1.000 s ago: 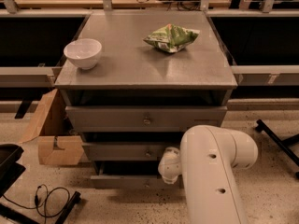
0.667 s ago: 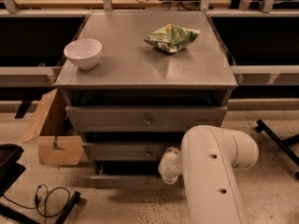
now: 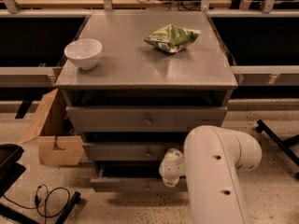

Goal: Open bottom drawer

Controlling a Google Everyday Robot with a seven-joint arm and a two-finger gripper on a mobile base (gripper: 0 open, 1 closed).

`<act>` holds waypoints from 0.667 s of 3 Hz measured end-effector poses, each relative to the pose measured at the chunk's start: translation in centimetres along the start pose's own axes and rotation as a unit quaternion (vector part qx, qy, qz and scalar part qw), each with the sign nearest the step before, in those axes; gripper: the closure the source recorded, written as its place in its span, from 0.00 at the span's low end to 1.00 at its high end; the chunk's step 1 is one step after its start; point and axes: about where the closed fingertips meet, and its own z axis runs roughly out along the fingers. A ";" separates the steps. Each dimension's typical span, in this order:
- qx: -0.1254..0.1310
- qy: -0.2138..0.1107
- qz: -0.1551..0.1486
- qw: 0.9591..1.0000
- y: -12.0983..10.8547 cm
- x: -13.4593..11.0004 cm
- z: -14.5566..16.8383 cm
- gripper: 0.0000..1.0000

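3 grey drawers sit under the tabletop [image 3: 140,78], and the bottom drawer [image 3: 131,185] is the lowest one, close to the floor. Its front stands forward of the 2 fronts above it, and a dark gap shows over it, so I judge it is partly open. The white arm [image 3: 219,167] comes in from the lower right. The tool [image 3: 171,169] is at the right part of this drawer front, just below the middle drawer [image 3: 121,151]. The tool is shut, but I cannot tell if it has hold of the knob; the knob itself is hidden. The step in hand seems to be the pull. The next move calls for a straight pull toward the robot, level with the floor, so that the drawer does not jam. A bowl [image 3: 83,53] and a green bag [image 3: 172,37] lie on the tabletop, well apart from this work.
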 end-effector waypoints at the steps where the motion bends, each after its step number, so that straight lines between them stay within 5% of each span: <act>1: -0.011 0.001 0.002 1.000 0.6 0.4 -0.8 1.00; 2: -0.013 0.001 0.002 1.000 0.6 0.4 -0.8 1.00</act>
